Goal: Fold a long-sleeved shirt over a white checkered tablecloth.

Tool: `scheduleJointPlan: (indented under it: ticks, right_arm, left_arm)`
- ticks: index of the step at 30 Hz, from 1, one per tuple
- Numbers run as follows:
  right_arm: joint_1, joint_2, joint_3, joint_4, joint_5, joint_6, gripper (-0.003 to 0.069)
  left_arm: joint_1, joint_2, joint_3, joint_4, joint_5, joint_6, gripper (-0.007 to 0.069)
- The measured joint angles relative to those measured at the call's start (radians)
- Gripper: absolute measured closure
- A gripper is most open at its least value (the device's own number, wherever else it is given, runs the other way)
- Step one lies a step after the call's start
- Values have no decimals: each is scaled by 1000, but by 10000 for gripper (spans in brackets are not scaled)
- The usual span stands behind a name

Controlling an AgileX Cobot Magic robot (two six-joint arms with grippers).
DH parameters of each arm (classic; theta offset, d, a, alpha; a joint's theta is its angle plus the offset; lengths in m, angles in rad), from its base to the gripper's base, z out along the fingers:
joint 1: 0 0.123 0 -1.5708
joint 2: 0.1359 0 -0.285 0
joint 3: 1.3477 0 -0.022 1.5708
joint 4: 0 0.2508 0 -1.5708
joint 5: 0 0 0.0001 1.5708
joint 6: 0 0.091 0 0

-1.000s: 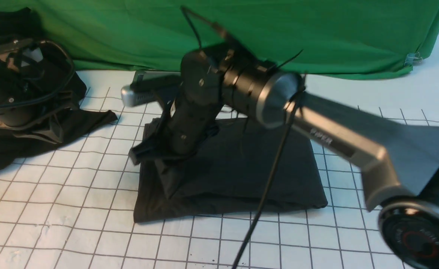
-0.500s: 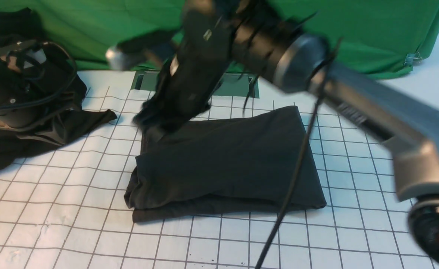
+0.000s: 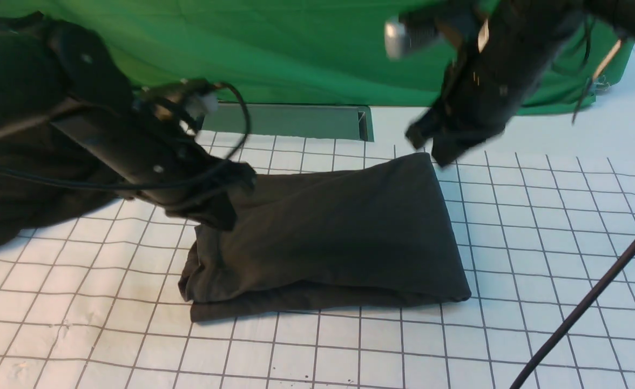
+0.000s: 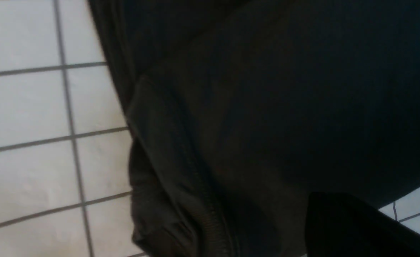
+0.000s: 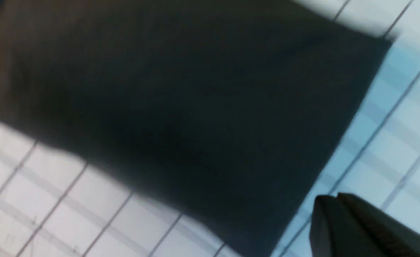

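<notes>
The long-sleeved shirt [image 3: 328, 232] lies folded into a dark rectangle in the middle of the white checkered tablecloth [image 3: 539, 227]; no print shows. My left gripper [image 3: 223, 208] is shut and sits low over the shirt's far left corner. In the left wrist view its dark tip [image 4: 324, 210] hangs over the shirt [image 4: 253, 117], whose ribbed hem runs beside the grid. My right gripper [image 3: 428, 143] is raised and blurred above the shirt's far right corner. Its fingers are pressed together with nothing in them [image 5: 329, 200], over the tablecloth [image 5: 392, 150] next to the shirt's edge [image 5: 181, 107].
A green cloth [image 3: 323, 48] hangs across the back, with a grey-green channel [image 3: 296, 121] at its foot. A heap of black fabric [image 3: 15, 210] lies at the far left under my left arm. A black cable [image 3: 582, 302] crosses the lower right.
My right arm let go of the shirt, leaving it folded over, then rose and swung to the upper right with its jaws shut. My left arm reached in from the left heap to the shirt's corner.
</notes>
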Motion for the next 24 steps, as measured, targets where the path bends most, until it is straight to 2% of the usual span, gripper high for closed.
scheduleJointPlan:
  ticks: [3,6,9,11,14,19,24]
  right_arm:
    - [-4,18,162,85,-92,-52,665]
    - [-4,42,218,98,-133,-62,665]
    - [-13,91,270,101,-148,-83,665]
    - [-34,129,306,106,-151,-97,665]
    - [-66,145,327,115,-138,-104,665]
    - [-117,116,330,114,-108,-115,665]
    - [-132,29,330,106,-119,-133,665]
  left_arm:
    - [-43,79,0,26,-21,-20,630]
    - [-57,122,0,56,-37,-24,630]
    - [-62,164,1,151,-41,-88,630]
    - [-62,182,9,274,-41,-168,629]
    - [-64,177,9,324,-44,-210,628]
    - [-67,121,15,325,-79,-226,628]
    - [-75,6,16,181,-168,-200,628]
